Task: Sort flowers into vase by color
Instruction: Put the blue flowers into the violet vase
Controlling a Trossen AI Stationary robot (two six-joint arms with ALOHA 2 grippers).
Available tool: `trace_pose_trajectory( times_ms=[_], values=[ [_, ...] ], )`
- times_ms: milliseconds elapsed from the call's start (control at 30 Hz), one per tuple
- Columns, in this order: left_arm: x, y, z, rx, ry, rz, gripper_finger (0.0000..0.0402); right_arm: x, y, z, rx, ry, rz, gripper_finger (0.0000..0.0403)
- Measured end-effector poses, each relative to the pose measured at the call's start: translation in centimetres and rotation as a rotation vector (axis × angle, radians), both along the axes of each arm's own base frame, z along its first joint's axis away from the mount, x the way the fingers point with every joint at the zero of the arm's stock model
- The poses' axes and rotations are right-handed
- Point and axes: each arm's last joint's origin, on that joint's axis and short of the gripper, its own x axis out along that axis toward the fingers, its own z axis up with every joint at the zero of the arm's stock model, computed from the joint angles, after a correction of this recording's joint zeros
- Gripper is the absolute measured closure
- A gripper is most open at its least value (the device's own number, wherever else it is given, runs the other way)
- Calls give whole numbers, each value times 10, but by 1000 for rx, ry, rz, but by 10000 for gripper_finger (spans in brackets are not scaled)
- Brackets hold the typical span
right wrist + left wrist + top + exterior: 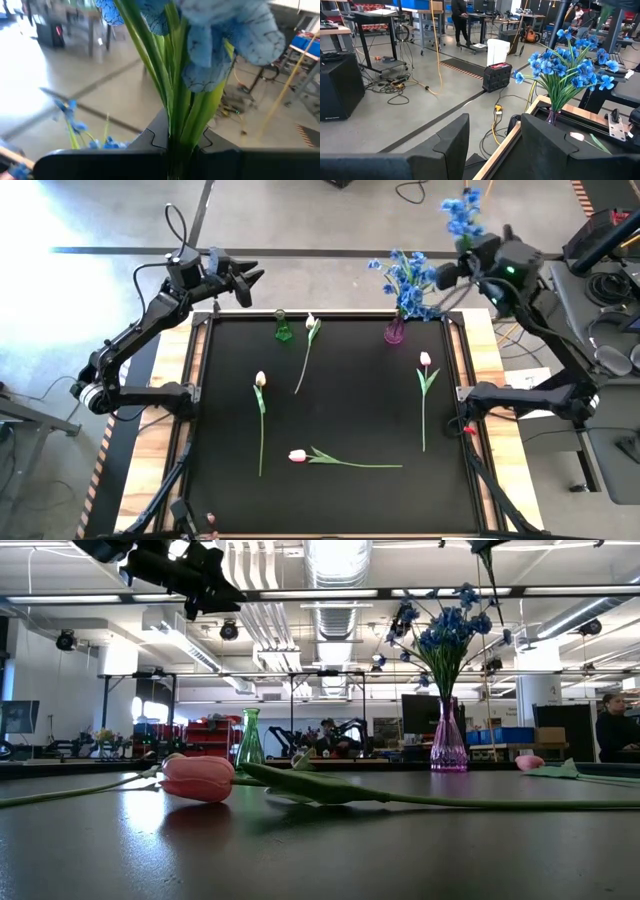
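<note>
My right gripper is raised over the table's far right corner, shut on a bunch of blue flowers. Just below it, a purple vase holds more blue flowers. A green vase stands without flowers at the far edge. Two white tulips and two pink tulips lie flat on the black mat. My left gripper hangs open beyond the far left corner, holding nothing. My right gripper pinches the bunch's green stems between its two fingers, which lie level and across the stems. The bunch stands roughly upright, with its blossoms above the fingers, and it is lifted clear of the table and the vase.
The black mat sits in a raised wooden frame. The arms' bases stand at the mat's left and right sides. There is free mat between the lying tulips. Beyond the far edge is open floor with cables, and people stand far off in the room.
</note>
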Motion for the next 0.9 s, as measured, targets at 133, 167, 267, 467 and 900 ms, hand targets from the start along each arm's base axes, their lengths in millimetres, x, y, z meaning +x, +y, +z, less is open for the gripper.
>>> trace_pose_trajectory(
  times_ms=[133,167,267,467,900],
  values=[
    [0,0,0,0,0,0,238,-4,0,-25,28,-62,-12,393],
    [0,0,0,0,0,0,238,-5,-1,-33,28,-74,-16,393],
    [0,0,0,0,0,0,238,-5,0,-54,0,-118,-9,393],
    [0,0,0,0,0,0,238,-13,-1,-85,-67,-228,-32,393],
    [0,0,0,0,0,0,238,-15,-2,-111,-24,-456,-21,393]
  ],
)
